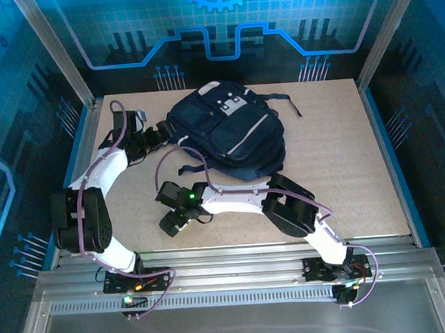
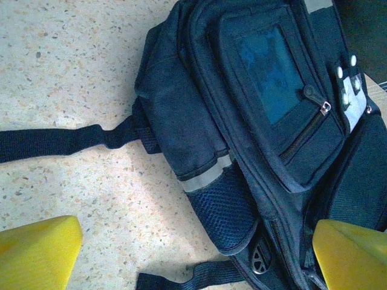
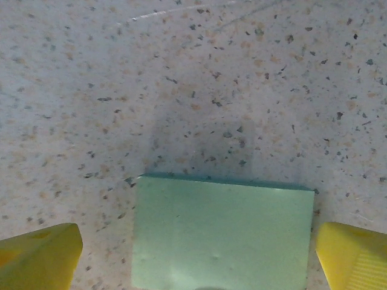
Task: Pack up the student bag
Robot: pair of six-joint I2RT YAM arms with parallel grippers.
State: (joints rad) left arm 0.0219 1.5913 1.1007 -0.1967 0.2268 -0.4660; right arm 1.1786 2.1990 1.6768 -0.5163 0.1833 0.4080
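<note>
The student bag [image 1: 232,139], a dark navy backpack with white-grey patches near its top, lies flat at the back middle of the table. My left gripper [image 1: 159,135] sits at its left side. In the left wrist view the gripper [image 2: 196,251] is open, its yellow fingertips [image 2: 42,248] wide apart over the bag's [image 2: 260,90] mesh side pocket [image 2: 233,205], holding nothing. My right gripper [image 1: 173,218] hovers low over the table in front of the bag. In its wrist view it [image 3: 196,257] is open around a flat pale green square pad [image 3: 224,232] lying on the table, with the fingers clear of the pad.
A black strap [image 2: 54,142] runs left from the bag across the speckled tabletop [image 1: 344,182]. Another strap [image 1: 286,101] trails off the bag's right side. Metal frame posts [image 1: 53,48] stand at the back corners, and a grooved rail [image 1: 235,256] borders the near edge.
</note>
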